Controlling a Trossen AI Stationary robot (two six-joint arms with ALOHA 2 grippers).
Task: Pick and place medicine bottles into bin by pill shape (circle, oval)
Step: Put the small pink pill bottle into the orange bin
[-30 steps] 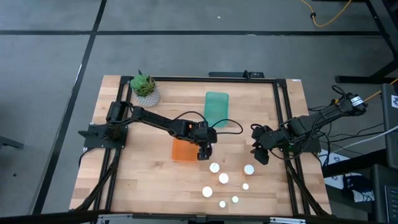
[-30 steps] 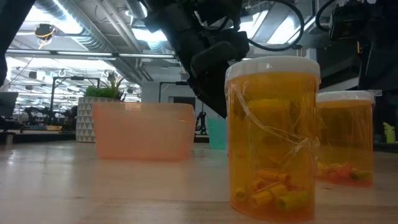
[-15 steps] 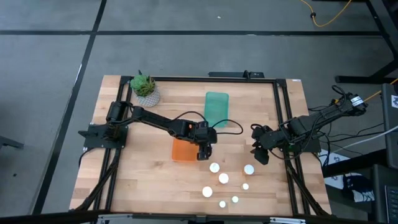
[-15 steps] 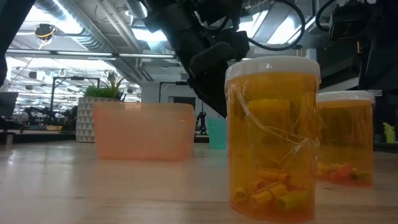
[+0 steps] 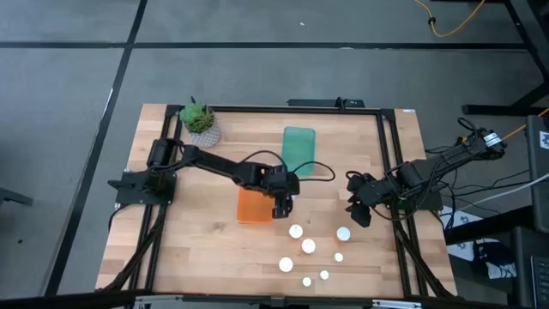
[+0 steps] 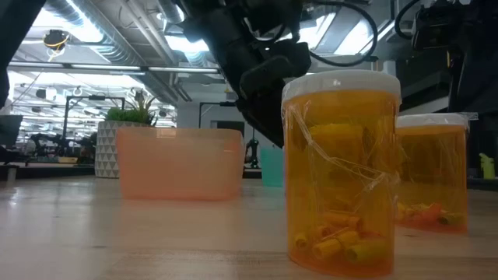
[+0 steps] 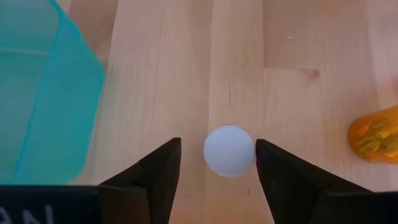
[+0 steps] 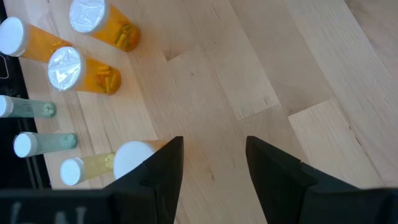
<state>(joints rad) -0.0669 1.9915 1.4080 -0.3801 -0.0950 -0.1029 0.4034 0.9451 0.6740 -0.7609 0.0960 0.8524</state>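
Several medicine bottles with round white tops (image 5: 308,246) stand on the wooden table near its front, to the right of the middle. My left gripper (image 5: 281,209) is open beside the orange bin (image 5: 251,207). In its wrist view one white-topped bottle (image 7: 229,150) shows between the two fingers, which touch nothing. My right gripper (image 5: 358,215) is open and empty at the table's right side, just beyond another bottle (image 5: 343,233). In the low view two amber bottles (image 6: 340,171) stand upright close to the camera.
A teal bin (image 5: 299,149) stands beyond the orange bin, and a potted plant (image 5: 200,121) sits at the far left corner. A black frame rail (image 5: 388,163) runs along the table's right side. Several bottles (image 8: 68,65) also show in the right wrist view.
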